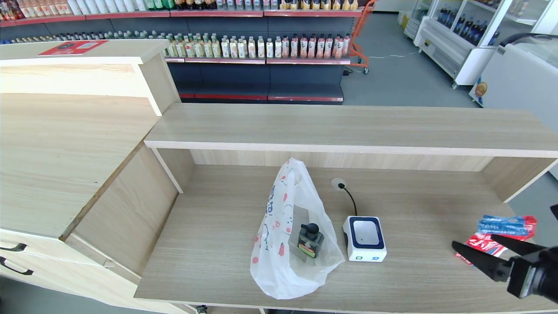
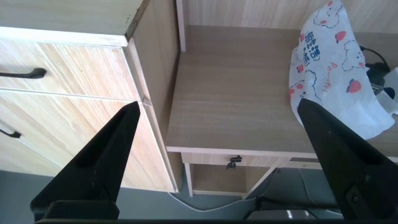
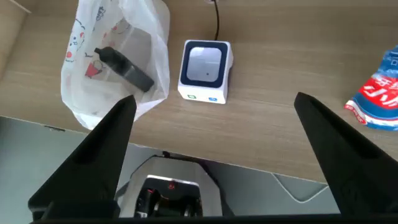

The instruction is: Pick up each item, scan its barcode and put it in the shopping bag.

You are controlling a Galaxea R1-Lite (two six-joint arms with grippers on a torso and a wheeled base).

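A translucent white shopping bag (image 1: 279, 244) with red prints lies open on the wooden counter (image 1: 209, 244). A dark pump bottle (image 1: 310, 240) rests inside it. Just to its right sits the white barcode scanner (image 1: 364, 237). A red and blue packet (image 1: 505, 227) lies near the counter's right end. My right gripper (image 1: 473, 240) is open and empty, well above the counter beside the packet. In the right wrist view this gripper (image 3: 214, 99) spans the scanner (image 3: 205, 70), with the bag (image 3: 149, 25) and packet (image 3: 379, 93) to either side. My left gripper (image 2: 217, 106) is open and empty off the counter's front left corner, the bag (image 2: 329, 62) beyond it.
A raised shelf (image 1: 348, 126) runs along the back of the counter, with side walls at both ends. The scanner's black cable (image 1: 348, 196) runs to a grommet behind it. Drawers with dark handles (image 2: 50, 124) stand left of the counter. Store shelves of bottles (image 1: 261, 46) line the far wall.
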